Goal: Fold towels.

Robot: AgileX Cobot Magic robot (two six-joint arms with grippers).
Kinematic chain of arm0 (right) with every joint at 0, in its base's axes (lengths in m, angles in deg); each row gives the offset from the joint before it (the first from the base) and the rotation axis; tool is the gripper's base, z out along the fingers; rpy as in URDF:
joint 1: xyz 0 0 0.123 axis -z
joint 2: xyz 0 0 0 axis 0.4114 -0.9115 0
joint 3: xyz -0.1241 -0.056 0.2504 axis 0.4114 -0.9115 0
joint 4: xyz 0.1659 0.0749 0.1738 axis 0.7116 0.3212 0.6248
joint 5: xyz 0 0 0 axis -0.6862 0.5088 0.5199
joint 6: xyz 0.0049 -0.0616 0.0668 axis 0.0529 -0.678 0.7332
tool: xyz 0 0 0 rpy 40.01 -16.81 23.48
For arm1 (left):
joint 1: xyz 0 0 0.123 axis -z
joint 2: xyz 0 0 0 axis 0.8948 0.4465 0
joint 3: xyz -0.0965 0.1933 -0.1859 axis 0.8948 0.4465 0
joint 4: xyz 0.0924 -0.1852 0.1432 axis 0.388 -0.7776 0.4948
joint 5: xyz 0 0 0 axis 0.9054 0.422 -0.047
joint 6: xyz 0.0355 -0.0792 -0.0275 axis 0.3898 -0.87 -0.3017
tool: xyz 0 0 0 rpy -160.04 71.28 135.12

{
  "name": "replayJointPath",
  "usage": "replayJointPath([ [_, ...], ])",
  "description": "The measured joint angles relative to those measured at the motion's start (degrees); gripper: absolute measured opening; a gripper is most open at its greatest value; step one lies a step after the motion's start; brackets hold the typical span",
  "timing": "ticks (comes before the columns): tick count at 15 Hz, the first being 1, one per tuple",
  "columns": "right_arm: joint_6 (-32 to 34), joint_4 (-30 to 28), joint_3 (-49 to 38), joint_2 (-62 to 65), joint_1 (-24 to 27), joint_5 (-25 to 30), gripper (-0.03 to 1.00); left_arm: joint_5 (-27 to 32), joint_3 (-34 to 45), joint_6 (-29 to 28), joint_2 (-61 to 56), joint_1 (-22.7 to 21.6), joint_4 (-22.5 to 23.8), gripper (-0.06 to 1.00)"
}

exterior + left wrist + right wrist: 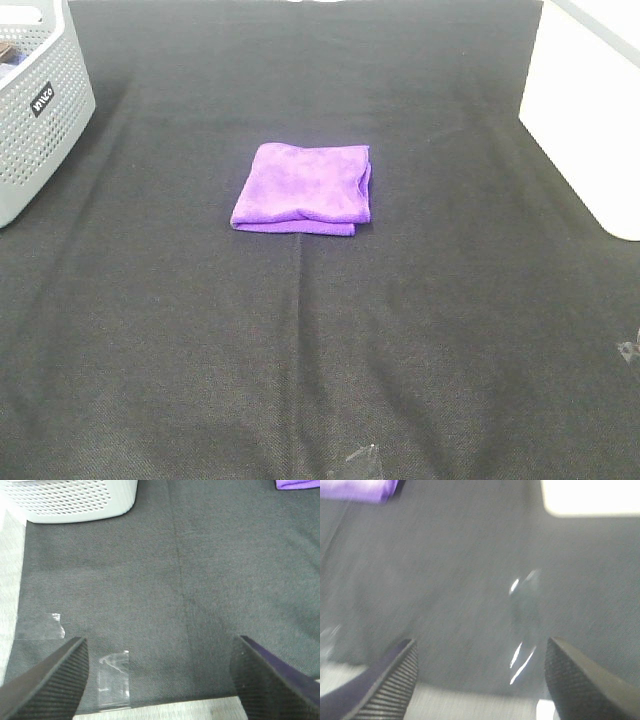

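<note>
Clear tape nearest on black cloth. Beyond, folded purple towel. Grey basket, label unreadable. Left gripper and right gripper spread apart, empty.

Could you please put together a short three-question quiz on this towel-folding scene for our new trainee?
1. True or false: the purple towel lies spread out flat in a single layer.
2. Multiple choice: where does the grey perforated basket stand in the high view? A) far left edge B) centre C) far right edge
3. Fill in: both wrist views show the left tool and the right tool with fingers wide ____ and nothing between them.

Key
1. False: it is folded into a small stack on the black cloth.
2. A
3. apart
</note>
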Motion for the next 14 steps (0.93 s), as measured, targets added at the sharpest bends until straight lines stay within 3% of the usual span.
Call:
replayJointPath([
  [3,0.0,-1.0,-2.3,7.3,0.0,-1.3,0.69,-0.3,2.2,-0.6,-6.1,2.8,-0.3,0.74],
  [10,0.0,-3.7,-5.0,8.5,0.0,-1.0,0.69,-1.4,2.7,-9.0,-13.3,2.9,1.5,0.74],
  [14,0.0,-3.7,-5.0,8.5,0.0,-1.0,0.69,-1.5,2.9,-14.9,-13.3,10.2,6.0,0.85],
])
